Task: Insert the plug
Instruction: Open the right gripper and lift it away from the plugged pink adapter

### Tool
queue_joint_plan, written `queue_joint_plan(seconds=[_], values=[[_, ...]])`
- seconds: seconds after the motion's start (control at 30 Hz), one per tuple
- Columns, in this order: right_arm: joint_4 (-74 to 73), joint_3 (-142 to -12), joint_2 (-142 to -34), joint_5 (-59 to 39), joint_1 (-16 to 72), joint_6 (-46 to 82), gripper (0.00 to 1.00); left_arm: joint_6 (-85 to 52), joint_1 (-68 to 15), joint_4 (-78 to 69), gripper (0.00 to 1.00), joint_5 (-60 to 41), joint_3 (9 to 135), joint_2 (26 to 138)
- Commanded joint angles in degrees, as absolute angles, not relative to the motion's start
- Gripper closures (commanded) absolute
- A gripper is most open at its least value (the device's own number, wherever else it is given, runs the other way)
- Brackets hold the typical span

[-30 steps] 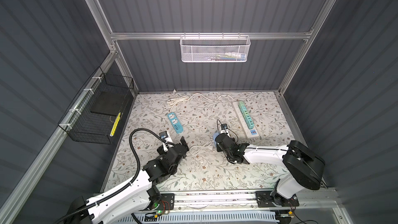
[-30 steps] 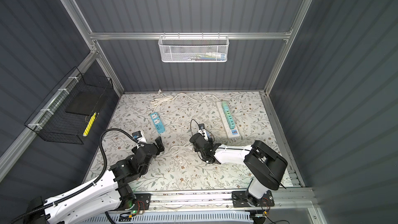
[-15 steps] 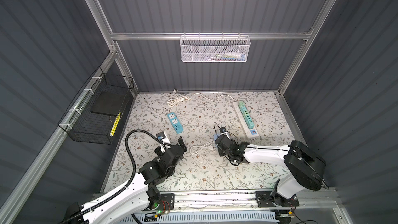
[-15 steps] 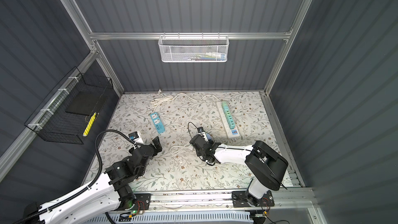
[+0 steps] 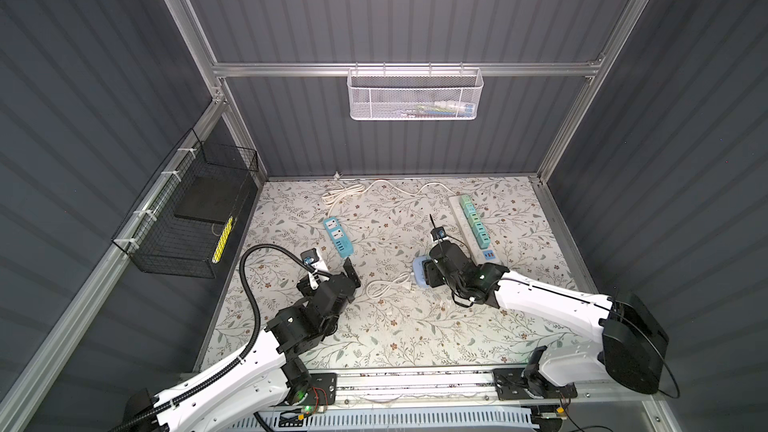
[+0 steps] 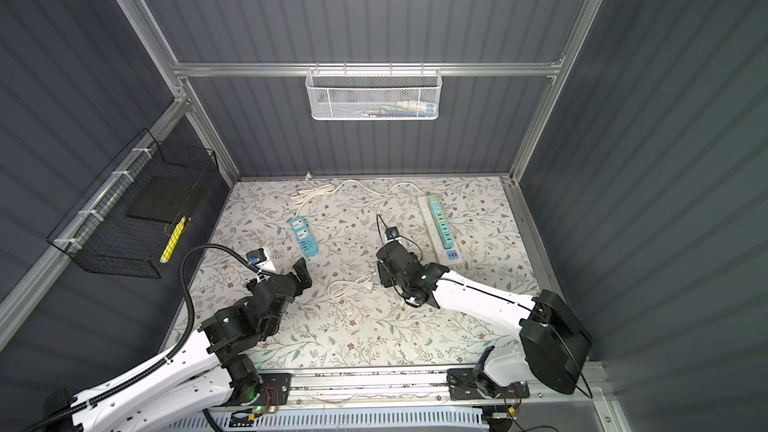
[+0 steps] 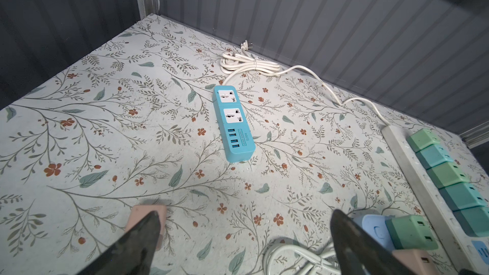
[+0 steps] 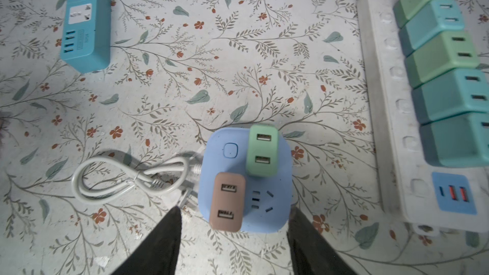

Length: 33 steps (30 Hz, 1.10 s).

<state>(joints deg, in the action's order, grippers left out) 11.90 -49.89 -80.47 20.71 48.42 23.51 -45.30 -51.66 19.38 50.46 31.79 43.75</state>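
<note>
A brownish-pink plug (image 8: 229,202) stands in the pale blue square socket block (image 8: 267,223), beside a green plug (image 8: 262,152). My right gripper (image 8: 235,208) is open, its black fingers on either side of the block, and neither touches the brownish plug. In both top views that gripper (image 5: 430,274) hovers over the block (image 5: 419,272) at mid table. My left gripper (image 7: 245,214) is wide open and holds nothing. Another pink plug (image 7: 144,211) lies on the mat, partly behind one of its fingers. In a top view the left gripper (image 5: 334,276) sits left of the coiled white cord (image 5: 386,284).
A blue power strip (image 5: 338,236) lies at mid left with its white cable (image 5: 345,195) bundled by the back wall. A long white strip (image 5: 463,222) with several green and teal plugs (image 5: 476,222) runs along the right. A wire basket (image 5: 183,218) hangs on the left wall.
My right gripper has gone from shut to open and let go of the brownish plug, which stays in the blue block. The left arm has risen slightly.
</note>
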Motion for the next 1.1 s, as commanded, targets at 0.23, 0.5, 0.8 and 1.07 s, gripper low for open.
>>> queue_joint_plan(seconds=[0.23, 0.5, 0.8, 1.07], values=[[11.78, -47.65, -85.13, 18.34, 45.83, 23.58, 0.38, -43.94, -51.41, 19.93, 0.0, 50.11, 34.94, 46.56], [13.78, -47.69, -81.91, 17.58, 45.62, 23.47, 0.38, -43.56, -51.42, 19.93, 0.0, 50.19, 35.16, 46.23], [11.33, -40.55, -69.77, 9.77, 45.7, 33.3, 0.37, -42.32, -51.42, 18.44, 0.0, 50.23, 34.74, 45.66], [-3.7, -28.66, -70.61, 4.76, 45.7, 42.59, 0.56, -41.23, -51.42, 17.03, 0.0, 49.56, 34.05, 45.93]])
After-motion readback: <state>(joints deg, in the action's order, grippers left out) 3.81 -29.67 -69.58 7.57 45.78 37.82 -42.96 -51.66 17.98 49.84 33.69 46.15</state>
